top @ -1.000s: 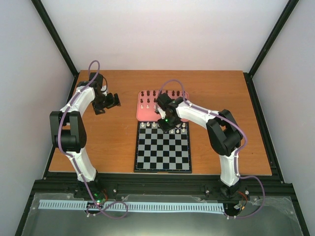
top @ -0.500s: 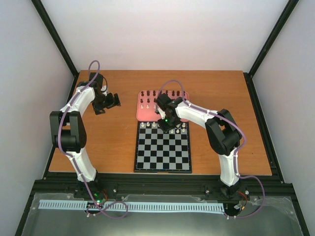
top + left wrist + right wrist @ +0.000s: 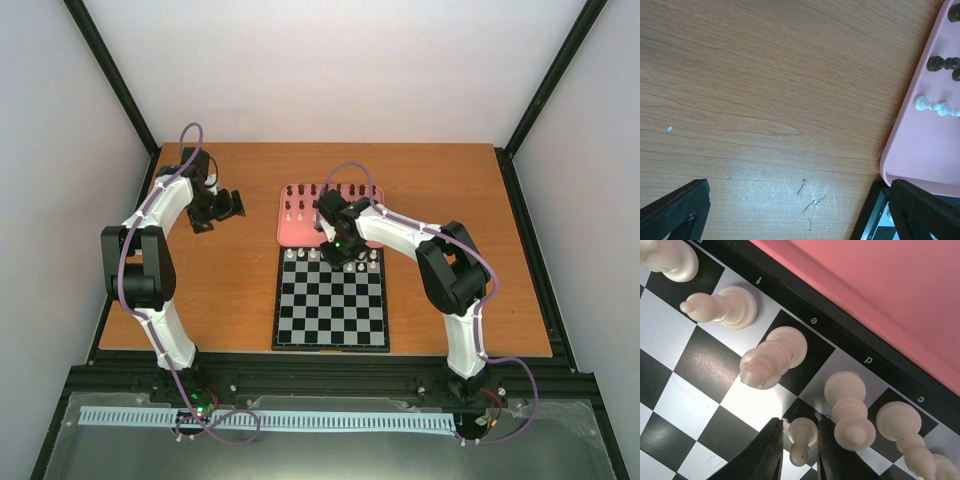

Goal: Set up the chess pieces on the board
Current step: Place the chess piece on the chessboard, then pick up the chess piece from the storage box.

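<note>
The board [image 3: 330,305] lies at mid-table with cream-white chess pieces [image 3: 300,256] along its far row. My right gripper [image 3: 346,258] hovers low over that end. In the right wrist view a small white pawn [image 3: 802,435] stands on a dark square between the fingers [image 3: 771,452]. The jaws are slightly parted, with a thin gap on each side of the pawn. Taller white pieces [image 3: 772,357] [image 3: 850,410] stand just behind it. My left gripper [image 3: 232,205] is open over bare wood, left of the tray.
The pink tray [image 3: 300,233] touches the board's far edge and carries dark pieces [image 3: 330,188] and a few white ones [image 3: 292,212]. The left wrist view shows the tray's edge [image 3: 912,150], several standing pieces [image 3: 936,106] [image 3: 940,63] and the board's corner [image 3: 875,220].
The right gripper has stayed over the board's far rows, with its arm shifting only slightly. The left arm has not moved.
</note>
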`<control>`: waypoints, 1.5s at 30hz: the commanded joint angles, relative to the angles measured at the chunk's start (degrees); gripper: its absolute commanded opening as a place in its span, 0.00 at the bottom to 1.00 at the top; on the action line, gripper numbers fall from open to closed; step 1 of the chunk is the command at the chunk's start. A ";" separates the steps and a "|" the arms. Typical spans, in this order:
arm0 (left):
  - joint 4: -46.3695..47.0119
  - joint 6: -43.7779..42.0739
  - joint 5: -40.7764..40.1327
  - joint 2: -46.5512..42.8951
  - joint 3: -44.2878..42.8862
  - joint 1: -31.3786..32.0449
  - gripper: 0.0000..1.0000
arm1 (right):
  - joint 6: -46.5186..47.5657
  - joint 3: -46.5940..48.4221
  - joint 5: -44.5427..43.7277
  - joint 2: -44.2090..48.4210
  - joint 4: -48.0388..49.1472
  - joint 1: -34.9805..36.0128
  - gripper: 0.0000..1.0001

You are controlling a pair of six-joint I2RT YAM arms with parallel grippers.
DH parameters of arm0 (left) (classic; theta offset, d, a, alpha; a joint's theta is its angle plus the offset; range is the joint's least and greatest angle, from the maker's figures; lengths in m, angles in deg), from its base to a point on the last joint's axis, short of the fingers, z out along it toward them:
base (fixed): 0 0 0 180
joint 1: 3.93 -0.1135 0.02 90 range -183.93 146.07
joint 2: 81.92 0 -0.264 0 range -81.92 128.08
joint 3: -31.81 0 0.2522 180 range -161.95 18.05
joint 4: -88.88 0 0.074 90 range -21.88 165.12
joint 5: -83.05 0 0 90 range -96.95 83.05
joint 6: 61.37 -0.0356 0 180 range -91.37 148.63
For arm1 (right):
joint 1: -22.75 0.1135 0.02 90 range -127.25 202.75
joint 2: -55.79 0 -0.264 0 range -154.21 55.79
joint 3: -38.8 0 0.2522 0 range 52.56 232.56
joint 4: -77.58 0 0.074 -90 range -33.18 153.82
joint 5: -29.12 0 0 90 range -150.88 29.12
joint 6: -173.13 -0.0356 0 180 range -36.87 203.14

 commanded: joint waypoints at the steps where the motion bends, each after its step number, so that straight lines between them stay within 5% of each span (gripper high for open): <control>1: -0.18 -0.45 -0.02 -0.33 -0.78 0.10 1.00 | 0.22 -0.58 0.15 3.28 -0.55 0.28 0.22; 12: 0.22 -0.38 0.27 -0.68 -0.42 0.10 1.00 | -0.13 0.06 1.76 5.07 -2.49 0.40 0.17; 21: 0.09 -0.37 0.21 -1.19 -0.38 0.09 1.00 | 1.25 7.19 -2.41 10.04 -8.36 -0.07 0.38; 33: -0.07 -0.27 0.54 -1.34 -0.90 0.10 1.00 | -2.05 34.07 -2.45 -12.47 -10.48 -8.71 0.47; 45: 0.57 0.01 1.22 -0.16 -0.55 0.10 1.00 | -1.69 41.70 1.27 -23.32 -7.92 -8.96 0.47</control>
